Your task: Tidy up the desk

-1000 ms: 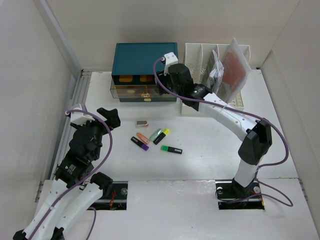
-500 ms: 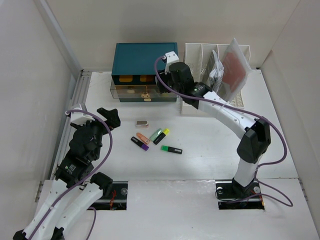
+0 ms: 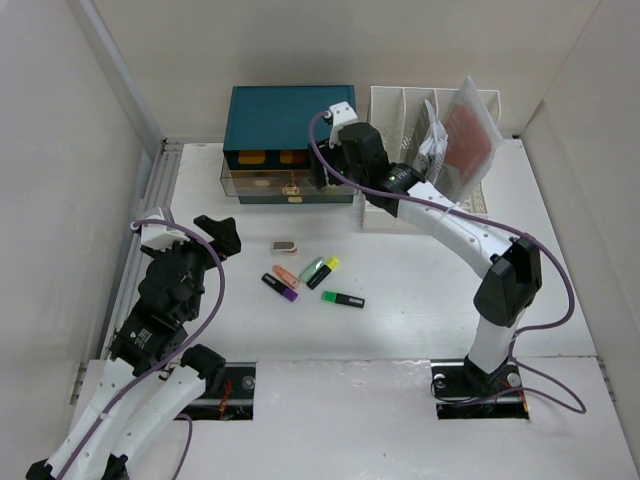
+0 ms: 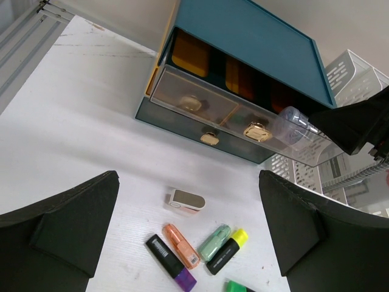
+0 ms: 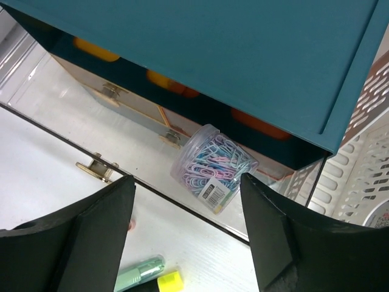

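Right end effector [image 5: 185,188]: fingers spread wide, holding nothing. It sits at the front of the teal drawer cabinet [image 3: 290,115], over the clear drawer [image 4: 243,121], which is pulled out. A clear jar of paper clips [image 5: 213,170] lies on its side at the drawer's right end, between my two fingers in the right wrist view and touching neither. Yellow-orange items are in the compartments above (can't make out what they are).

Left end effector [image 4: 187,176]: also spread, empty, above the left part of the table [image 3: 420,320] and well apart from the cabinet.

The table is the big white surface that carries everything. The cabinet is at its far edge, with a white slotted file rack [image 3: 400,110] just to its right. A clear packet [image 3: 468,130] with something reddish inside stands tilted in the rack.

Loose items lie mid-table, in front of the cabinet:
- a small white and grey block [image 4: 185,199], nearest the cabinet
- an orange highlighter [image 4: 181,245]
- a pale green highlighter [image 4: 214,242], touching or nearly touching a black one with a yellow cap [image 4: 226,249]
- a black one with a purple cap [image 4: 170,263], just beside the orange
- a black and green one [image 3: 343,299], a little apart on the near right
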`<state>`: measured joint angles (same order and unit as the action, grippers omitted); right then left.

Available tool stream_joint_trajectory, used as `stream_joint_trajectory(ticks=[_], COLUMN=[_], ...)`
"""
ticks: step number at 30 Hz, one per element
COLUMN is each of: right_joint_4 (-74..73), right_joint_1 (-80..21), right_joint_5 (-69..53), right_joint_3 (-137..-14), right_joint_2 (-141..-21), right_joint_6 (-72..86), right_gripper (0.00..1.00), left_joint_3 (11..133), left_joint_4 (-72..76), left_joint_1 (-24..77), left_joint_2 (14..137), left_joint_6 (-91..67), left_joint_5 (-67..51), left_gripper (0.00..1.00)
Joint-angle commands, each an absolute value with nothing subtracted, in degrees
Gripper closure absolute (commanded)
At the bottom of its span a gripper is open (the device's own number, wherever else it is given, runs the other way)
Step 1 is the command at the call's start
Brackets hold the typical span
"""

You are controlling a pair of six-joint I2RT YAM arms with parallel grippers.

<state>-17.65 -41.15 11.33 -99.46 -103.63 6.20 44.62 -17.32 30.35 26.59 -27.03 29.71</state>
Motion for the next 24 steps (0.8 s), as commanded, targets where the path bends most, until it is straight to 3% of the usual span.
stream_joint_trajectory(ticks=[1, 4, 5, 8, 9, 11, 15, 24], right_joint_4=[-14.60, -12.84, -12.83, -12.83, -12.83, -15.36, -21.70, -24.35], right_joint_1=[-40.87, -40.87, -40.87, -40.35, -40.34, -39.82, -39.81, -39.81], right_joint_5=[10.72, 5.82, 2.93, -9.55, -14.89, -18.35, -22.23, -15.13], right_joint_3=[-100.29, -98.53, -97.48, -94.59, -93.87, -93.87, -96.49, -100.98], right_joint_2=[-99.68, -96.95, -95.38, -92.65, -92.64, -92.64, -96.85, -105.37], right_joint_6=[4.40, -1.98, -4.37, -11.57, -13.08, -15.28, -21.60, -22.32], right_gripper=[0.26, 0.39, 0.59, 0.91, 0.95, 1.00, 1.00, 1.00], left_joint_3=[44.56, 44.56, 44.56, 44.56, 44.56, 44.56, 44.56, 44.03], left_joint_4=[-14.59, -14.59, -14.59, -14.59, -14.59, -14.59, -14.59, -14.59], left_joint_1=[30.15, 30.15, 30.15, 30.15, 30.15, 30.15, 30.15, 30.15], left_joint_2=[26.37, 26.37, 26.37, 26.37, 26.37, 25.84, 25.31, 24.79], left_joint_6=[-26.28, -26.28, -26.28, -26.28, -26.28, -26.28, -26.28, -26.28], left_joint_5=[29.27, 29.27, 29.27, 29.27, 29.27, 29.27, 29.27, 29.27], left_gripper=[0.00, 0.00, 0.00, 0.00, 0.00, 0.00, 0.00, 0.00])
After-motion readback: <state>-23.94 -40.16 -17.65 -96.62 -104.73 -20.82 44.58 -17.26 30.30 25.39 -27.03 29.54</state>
